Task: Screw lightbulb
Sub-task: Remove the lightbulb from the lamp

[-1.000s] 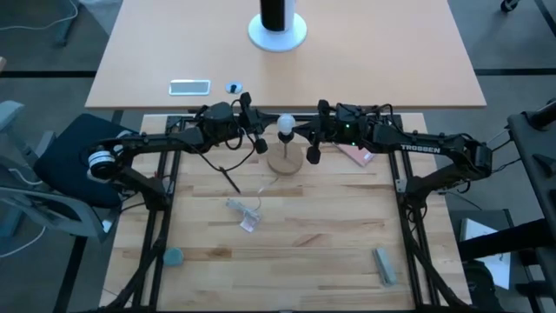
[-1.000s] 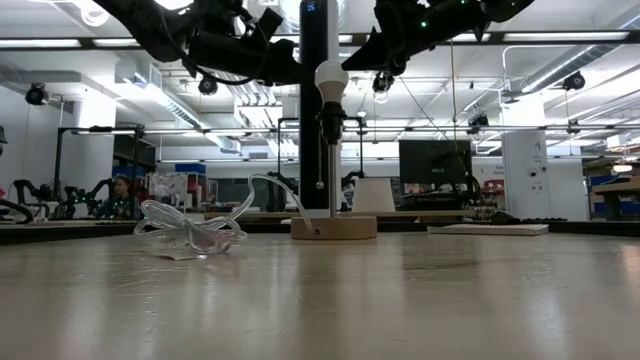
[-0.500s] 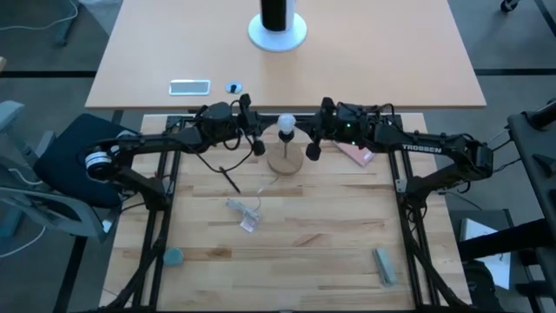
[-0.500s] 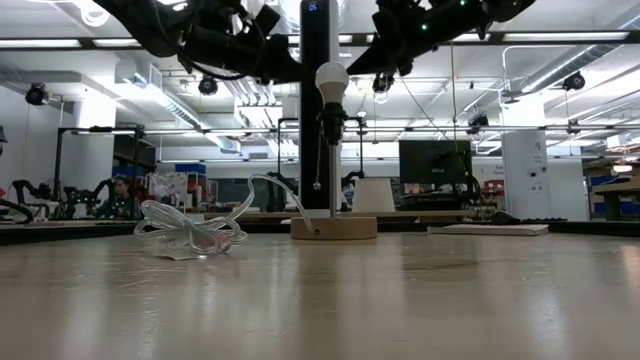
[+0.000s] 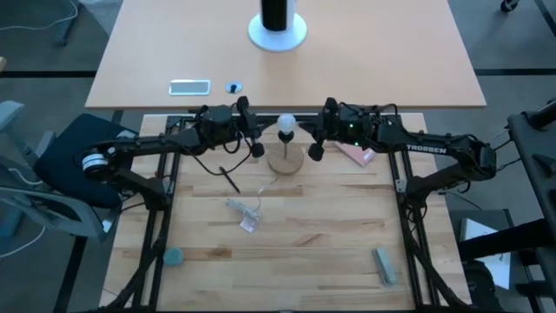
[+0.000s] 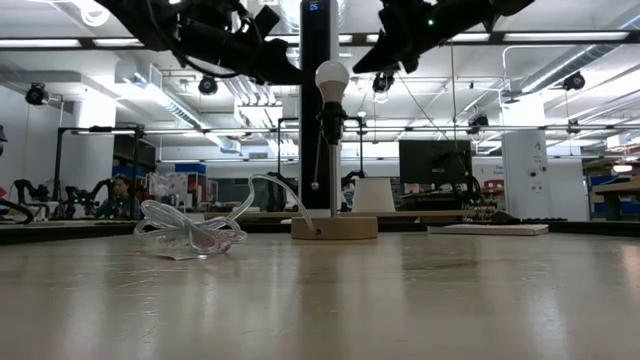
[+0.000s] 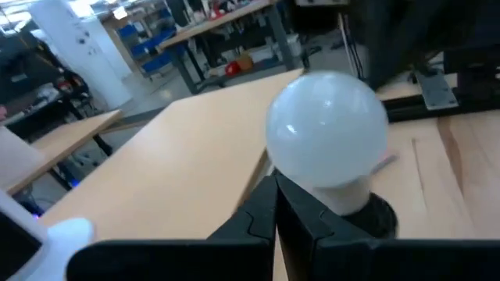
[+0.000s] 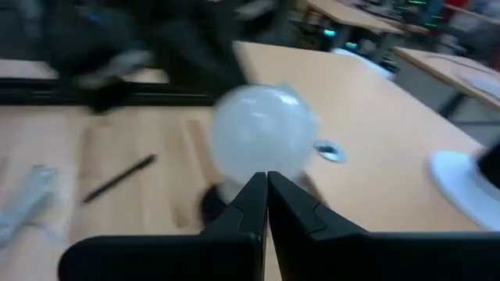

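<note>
the lightbulb (image 5: 286, 123) is sitting upright in a black socket (image 6: 330, 124) on a thin post rising from a round wooden base (image 5: 285, 161), near the far edge of the wooden table (image 5: 330, 243). the left gripper (image 5: 254, 139) is hanging just beside the bulb on one side and the right gripper (image 5: 314, 141) just beside it on the other, neither touching it. in both wrist views each arm's own fingers (image 7: 273, 218) are lying pressed together with no gap, holding nothing. the near half of the table is lying open, with only a clear plastic packet (image 5: 244, 213), a black pen (image 5: 229, 179), a small teal object (image 5: 174, 256) and a grey block (image 5: 384, 265) spread well apart. in the low view both grippers are cut off at the top edge, and the right wrist view is blurring the bulb (image 8: 258, 139).
</note>
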Controlling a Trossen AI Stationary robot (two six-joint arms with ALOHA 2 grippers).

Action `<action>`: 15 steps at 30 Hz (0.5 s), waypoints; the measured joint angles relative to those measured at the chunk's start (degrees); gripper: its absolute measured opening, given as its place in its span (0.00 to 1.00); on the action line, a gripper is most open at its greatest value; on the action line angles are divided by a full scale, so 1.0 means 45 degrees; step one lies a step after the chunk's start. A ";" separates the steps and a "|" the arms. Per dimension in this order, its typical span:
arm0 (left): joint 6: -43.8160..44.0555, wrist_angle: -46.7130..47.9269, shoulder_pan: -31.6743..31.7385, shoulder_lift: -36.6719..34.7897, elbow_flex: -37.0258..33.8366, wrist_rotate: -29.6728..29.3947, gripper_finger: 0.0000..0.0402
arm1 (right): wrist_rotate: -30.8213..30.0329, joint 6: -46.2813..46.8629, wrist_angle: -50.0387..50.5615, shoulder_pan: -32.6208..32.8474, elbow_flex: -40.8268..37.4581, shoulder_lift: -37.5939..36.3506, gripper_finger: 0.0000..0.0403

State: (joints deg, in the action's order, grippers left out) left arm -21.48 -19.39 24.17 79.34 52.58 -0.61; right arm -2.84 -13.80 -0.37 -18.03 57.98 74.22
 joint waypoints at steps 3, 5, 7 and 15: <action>-0.0116 -0.0690 0.0032 0.0249 0.0000 -0.0031 0.00 | 0.0560 -0.0010 -0.0392 0.0011 0.0000 0.0107 0.02; -0.0116 -0.1102 0.0035 0.0486 0.0000 -0.0021 0.00 | 0.0598 -0.0010 -0.0839 0.0006 0.0019 0.0371 0.02; -0.0121 -0.1346 0.0056 0.0715 0.0000 -0.0092 0.00 | 0.0660 -0.0012 -0.0992 0.0000 0.0019 0.0612 0.02; -0.0019 -0.1294 0.0066 0.0843 0.0000 0.0189 0.00 | 0.0368 0.0053 -0.0978 -0.0072 0.0015 0.0802 0.02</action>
State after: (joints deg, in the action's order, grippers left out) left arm -21.56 -25.21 24.47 83.13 52.58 0.24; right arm -1.18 -13.56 -4.77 -18.35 58.04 77.83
